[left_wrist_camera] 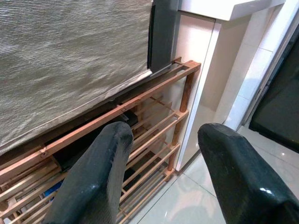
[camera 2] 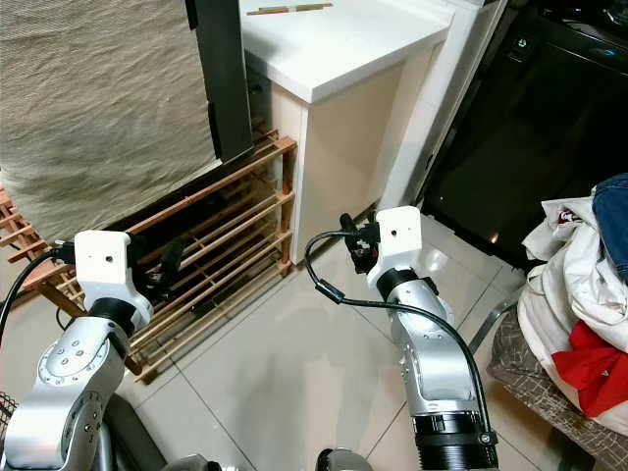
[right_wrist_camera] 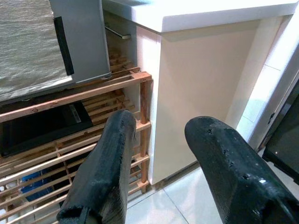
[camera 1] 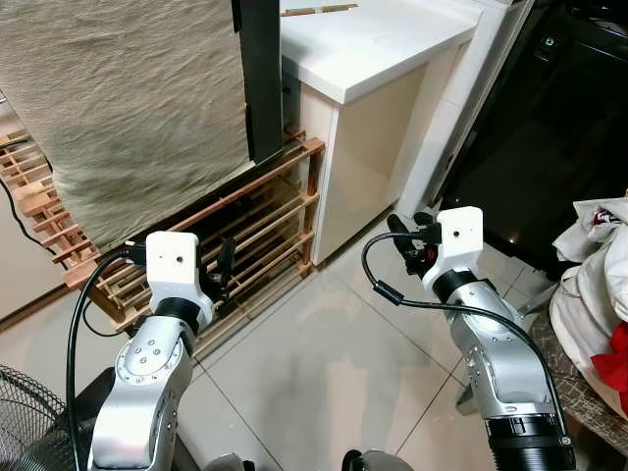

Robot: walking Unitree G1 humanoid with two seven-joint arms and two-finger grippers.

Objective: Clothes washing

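Two empty tools, left tool [left_wrist_camera: 159, 177] and right tool [right_wrist_camera: 159, 172], are hanging fingers apart, laundry pile [camera 2: 579, 294] waiting untouched off the right tool's side.

Laundry pile [camera 2: 579, 294] cut by right edge, blue item at top only partly in frame. Fan grille [camera 1: 25, 417] clipped at lower left corner. Beige cloth [camera 1: 118, 98] hides most of wooden rack [camera 1: 265, 226] behind it. Dark objects on rack shelves [right_wrist_camera: 37, 126] too shadowed to identify. Black appliance [camera 2: 530, 128] runs off top edge.
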